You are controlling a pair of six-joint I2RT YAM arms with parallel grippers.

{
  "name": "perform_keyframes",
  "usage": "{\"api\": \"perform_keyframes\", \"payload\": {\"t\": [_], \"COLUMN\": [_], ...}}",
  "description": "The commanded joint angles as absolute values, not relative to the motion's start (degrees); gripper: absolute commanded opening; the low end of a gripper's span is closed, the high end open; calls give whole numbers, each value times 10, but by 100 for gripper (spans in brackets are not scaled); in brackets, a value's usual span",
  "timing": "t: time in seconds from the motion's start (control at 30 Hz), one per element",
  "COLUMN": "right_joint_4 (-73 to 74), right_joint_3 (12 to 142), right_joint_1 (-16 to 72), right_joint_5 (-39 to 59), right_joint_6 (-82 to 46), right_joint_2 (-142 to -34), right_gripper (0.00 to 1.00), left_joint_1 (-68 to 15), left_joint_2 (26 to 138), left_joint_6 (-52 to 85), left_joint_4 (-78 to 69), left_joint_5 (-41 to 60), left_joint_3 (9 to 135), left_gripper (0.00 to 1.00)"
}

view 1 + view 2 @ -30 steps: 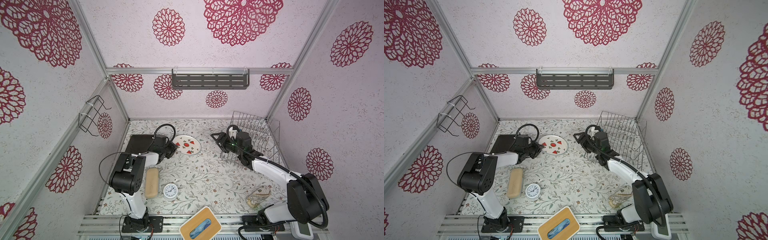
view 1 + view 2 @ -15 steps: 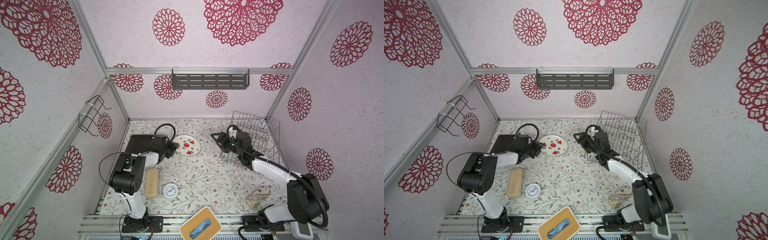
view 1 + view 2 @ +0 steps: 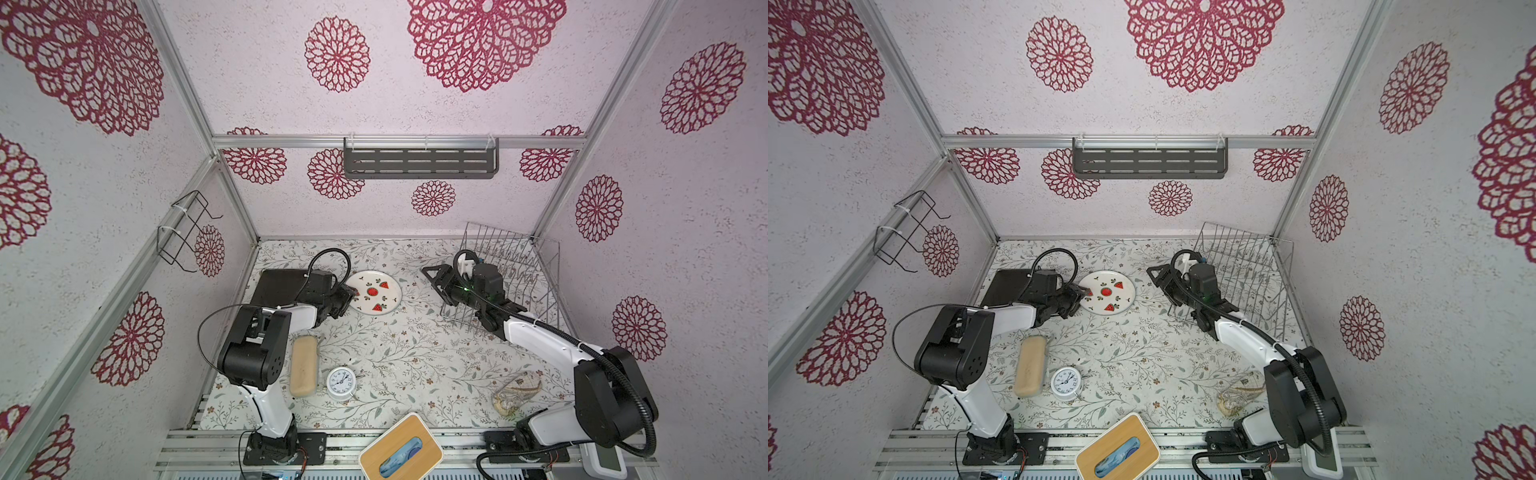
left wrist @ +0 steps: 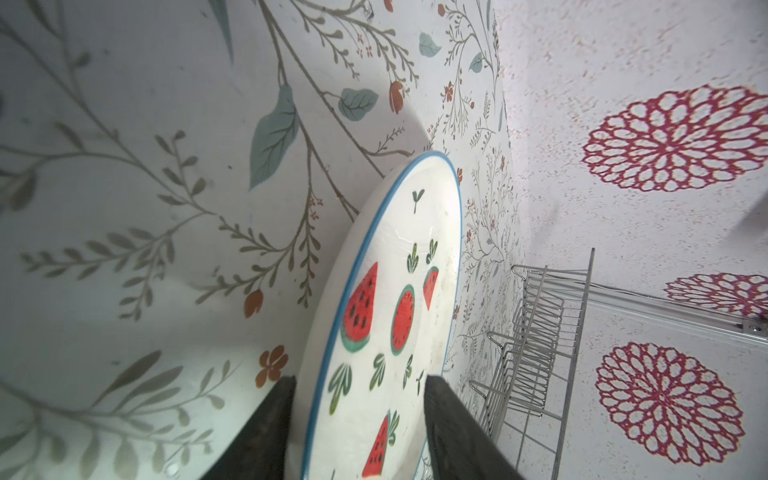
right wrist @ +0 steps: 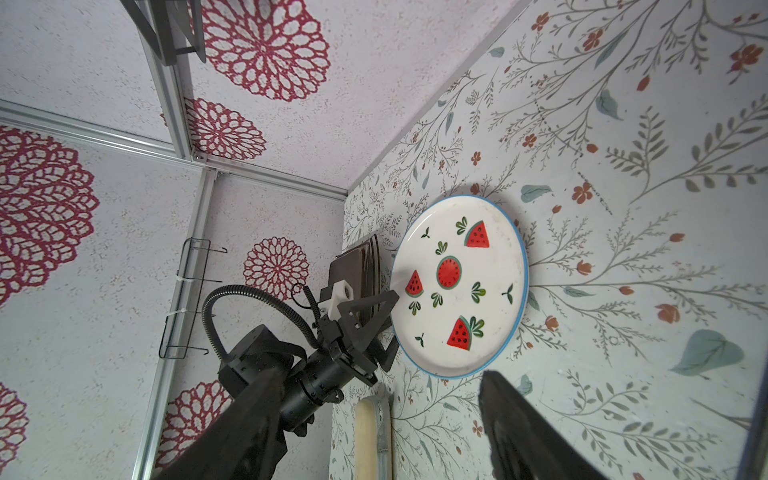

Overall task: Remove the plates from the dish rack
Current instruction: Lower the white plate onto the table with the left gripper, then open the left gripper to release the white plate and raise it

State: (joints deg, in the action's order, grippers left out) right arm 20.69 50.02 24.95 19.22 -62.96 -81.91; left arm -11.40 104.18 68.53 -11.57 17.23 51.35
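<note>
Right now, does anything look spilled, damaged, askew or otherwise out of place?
Nothing spilled or broken. The watermelon plate is still tilted between the left gripper's fingers, the dish rack stands upright. Otherwise only the wood-topped box sits askew, over the front rails.

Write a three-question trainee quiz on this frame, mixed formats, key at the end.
1. True or false: a plate stands in the dish rack.
2. What sits between the fingers of the left gripper?
A. a rack wire
B. the rim of the watermelon plate
C. nothing
3. Short answer: what does the right gripper hold, and how do its jaws stand?

Key
1. False: no plate shows in the rack in any view.
2. B: the plate is still tilted, with the spread fingers either side of its rim.
3. Nothing; the jaws are open, beside the rack.
</note>
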Motion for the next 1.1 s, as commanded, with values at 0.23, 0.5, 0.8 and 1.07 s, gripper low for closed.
{"api": "perform_keyframes", "payload": {"t": [0.23,0.5,0.8,1.07], "right_joint_4": [223,226,226,225], "right_joint_3": [513,508,510,510], "right_joint_1": [247,245,243,237], "right_joint_5": [181,181,181,180], "right_joint_6": [-616,-617,-616,-612], "right_joint_2": [-806,-806,-804,-800], "right_gripper": [78,78,78,78], "left_joint_1": [-103,-97,-92,-90], "left_joint_2": [1041,1037,1014,970], "left_joint_6": [658,650,637,614], "left_joint_4": [-104,-95,-74,-33], "left_joint_5": [172,171,160,139], "left_joint_3": [532,525,524,532], "left_gripper": [60,62,64,66]}}
